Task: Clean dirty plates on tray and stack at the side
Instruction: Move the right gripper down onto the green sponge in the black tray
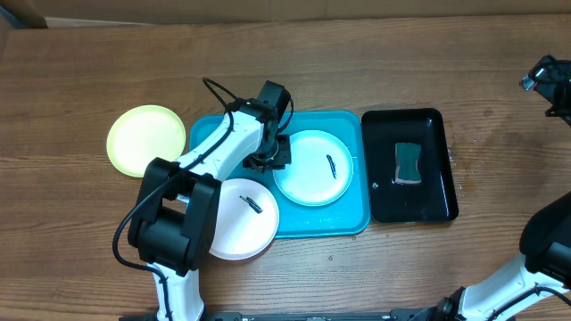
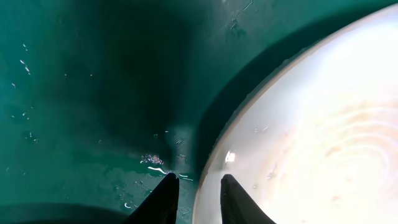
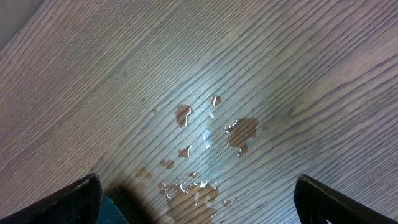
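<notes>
While hanging low over the tray (image 1: 354,219), straddles the left rim of the pale blue plate (image 1: 312,167) with the left gripper (image 2: 198,186). Jaws a slim gap apart, one fingertip over the plate, the other over bare tray floor, nothing visibly pinched. Right gripper (image 3: 199,186) spread wide, holding nothing, above the bare wood table (image 3: 280,74) and a patch of water drops (image 3: 239,132), at the upper right of the overhead view.

Pale blue plate in the right half of the tray, dark smear (image 1: 331,166) unwiped. White plate (image 1: 234,227) at lower left, partly on the tray's corner and partly out over the table, also smeared. Yellow-green plate (image 1: 145,140) off the tray, on the table at left, no smear discernible from overhead. Sponge (image 1: 409,163) in the black tray (image 1: 437,125) at right, clear of both grippers.

Risks, as a judgement:
- If closed on that thin rim, likely to slip or tip the plate, being flat on a wet-looking floor.
- If dragged left, likely to bump the white plate off its overhang.
- If stacked now, goes up dirty, with smears in place and no sponge in hand.
- If lifted by one edge, may swing and clip the tray wall.
</notes>
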